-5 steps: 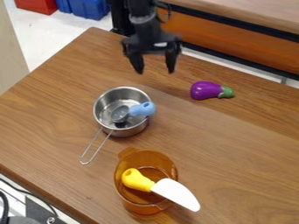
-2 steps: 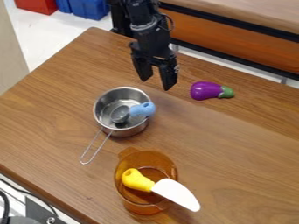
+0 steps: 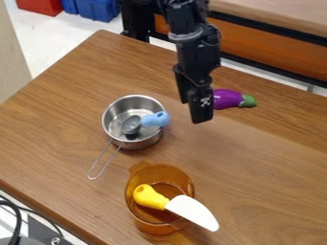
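The gripper (image 3: 193, 111) hangs over the table right of the steel pot, its fingers apart and nothing seen between them. Just right of it lies a purple toy eggplant (image 3: 226, 99) with a green cap, its left end partly hidden behind the gripper. The steel pot (image 3: 153, 139) has its wire handle toward the lower left. Inside it is a small metal scoop (image 3: 131, 124) whose blue handle (image 3: 156, 119) rests over the right rim. Lower down stands an amber see-through pot (image 3: 137, 210). A knife with a yellow handle (image 3: 150, 196) and white blade (image 3: 193, 212) leans over its right rim.
The wooden table (image 3: 268, 162) has its left edge running diagonally toward the lower left. Behind it stands a wooden bench (image 3: 256, 45) with a dark frame. Blue bins (image 3: 96, 8) and a red bin (image 3: 39, 5) are on the floor, upper left.
The gripper has moved to the right, from above the pot to beside the eggplant, and has turned so that its fingers look closer together. The pots, scoop, knife and eggplant have stayed put.
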Controlling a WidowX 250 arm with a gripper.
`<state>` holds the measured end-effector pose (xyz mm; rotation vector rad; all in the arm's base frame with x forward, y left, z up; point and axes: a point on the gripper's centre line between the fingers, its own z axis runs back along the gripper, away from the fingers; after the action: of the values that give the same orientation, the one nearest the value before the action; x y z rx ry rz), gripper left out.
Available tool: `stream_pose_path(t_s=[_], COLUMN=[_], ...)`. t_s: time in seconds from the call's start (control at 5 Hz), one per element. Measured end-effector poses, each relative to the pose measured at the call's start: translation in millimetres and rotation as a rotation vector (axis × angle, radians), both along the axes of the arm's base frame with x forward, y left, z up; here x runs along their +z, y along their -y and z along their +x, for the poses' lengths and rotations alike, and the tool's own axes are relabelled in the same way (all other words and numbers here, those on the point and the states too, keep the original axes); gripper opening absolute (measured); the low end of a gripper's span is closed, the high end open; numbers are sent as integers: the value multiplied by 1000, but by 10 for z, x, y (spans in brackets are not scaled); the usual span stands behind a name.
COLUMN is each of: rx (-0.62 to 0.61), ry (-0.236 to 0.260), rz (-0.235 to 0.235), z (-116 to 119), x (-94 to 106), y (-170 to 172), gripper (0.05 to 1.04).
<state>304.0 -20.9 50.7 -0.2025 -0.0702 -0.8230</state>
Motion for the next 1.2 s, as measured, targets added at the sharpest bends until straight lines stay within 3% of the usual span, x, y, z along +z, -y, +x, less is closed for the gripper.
stream_pose_path(t_s=[0.2,0.4,0.8,1.0,1.2], rx=[-211,-351,-449,-456,-448], ry=[1,20,62,105,112], rz=[1,10,72,124,142], z=[-269,-501,-666,-656,-640], x=[49,-25,-277,-368,-491], y=[86,79,24,63,88], gripper=[994,994,994,994,994])
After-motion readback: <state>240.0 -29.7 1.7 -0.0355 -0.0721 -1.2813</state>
